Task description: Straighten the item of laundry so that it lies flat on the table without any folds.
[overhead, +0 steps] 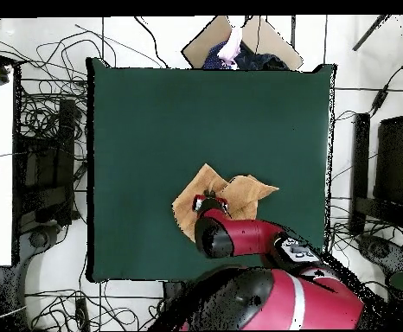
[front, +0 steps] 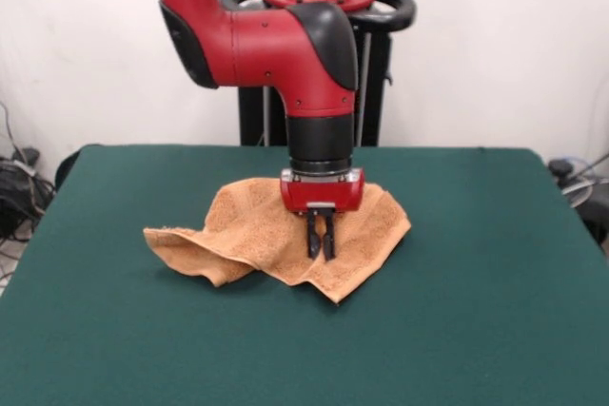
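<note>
My gripper (front: pixel 321 241) hangs slightly tilted over the towel (front: pixel 257 240), and my two black fingers (front: pixel 313 235) stand close together, nearly touching, with their tips down at the cloth; whether they pinch a fold I cannot tell. The towel lies rumpled on the green table (front: pixel 476 311), toward the side where my pedestal stands and roughly midway across. One flap stretches out to one side with a wavy raised edge, and a corner points toward the camera. From overhead my red arm (overhead: pixel 239 238) covers part of the towel (overhead: pixel 244 194), which shows folded, overlapping layers.
</note>
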Robot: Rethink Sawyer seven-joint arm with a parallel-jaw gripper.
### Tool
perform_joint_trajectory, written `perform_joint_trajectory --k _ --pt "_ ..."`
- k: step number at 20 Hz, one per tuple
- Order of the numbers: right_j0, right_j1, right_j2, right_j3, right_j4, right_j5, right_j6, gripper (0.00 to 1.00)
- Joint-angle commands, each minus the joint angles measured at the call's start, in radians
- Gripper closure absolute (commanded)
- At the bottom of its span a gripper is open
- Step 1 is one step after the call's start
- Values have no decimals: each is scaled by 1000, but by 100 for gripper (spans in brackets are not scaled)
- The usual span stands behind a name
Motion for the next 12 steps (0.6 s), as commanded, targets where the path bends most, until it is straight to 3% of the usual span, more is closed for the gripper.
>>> perform_joint_trajectory --k 1,12 --pt "-23 243 260 41 -33 171 84 100" --pt "-53 343 318 57 -47 94 123 100"
